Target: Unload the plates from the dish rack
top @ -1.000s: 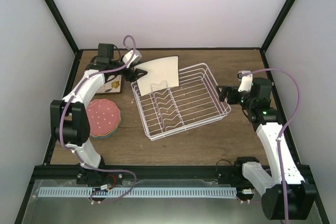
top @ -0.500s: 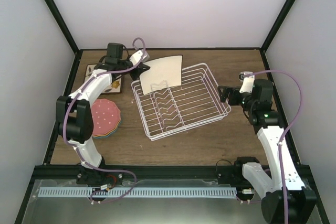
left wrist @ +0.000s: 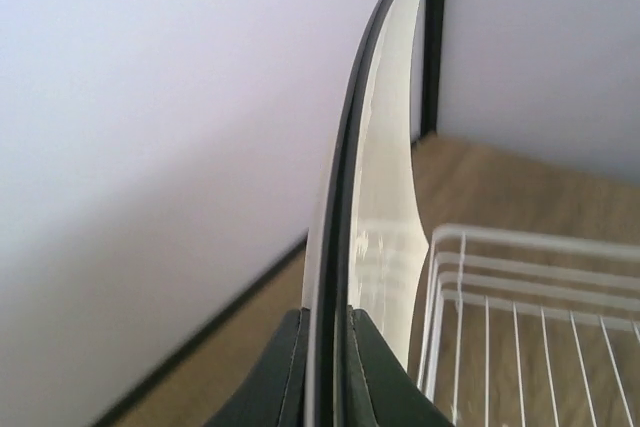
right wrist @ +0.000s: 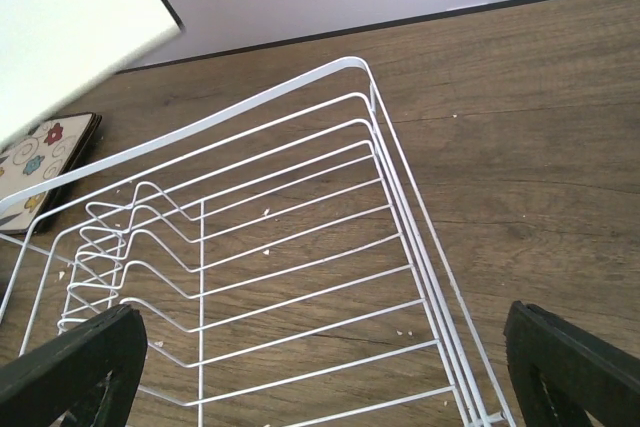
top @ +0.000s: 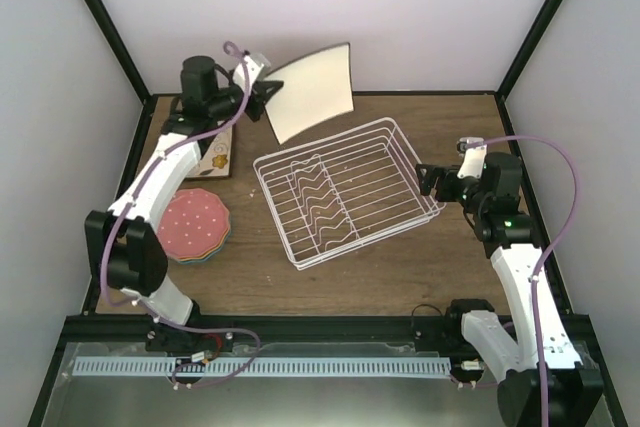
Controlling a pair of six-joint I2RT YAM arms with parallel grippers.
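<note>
Jaws of my left gripper (top: 262, 95) clamped on plain cream plate (top: 312, 90) edge, plate upright in air, far left, beyond dish rack (top: 412, 166). My right gripper (top: 432, 179) open, just right of rack. Round plates (top: 196, 224) stacked left.

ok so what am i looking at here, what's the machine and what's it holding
Two robot arms stand at the near edge of the wooden table, each ending in a two-finger gripper. One picture looks down from above; the other two come from wrist cameras. On the table: an empty white wire dish rack, a stack of round dotted plates, pink on top, and a square floral plate. The left gripper is shut on a plain cream square plate, in the air clear of the rack. The right gripper is open beside the rack.
</note>
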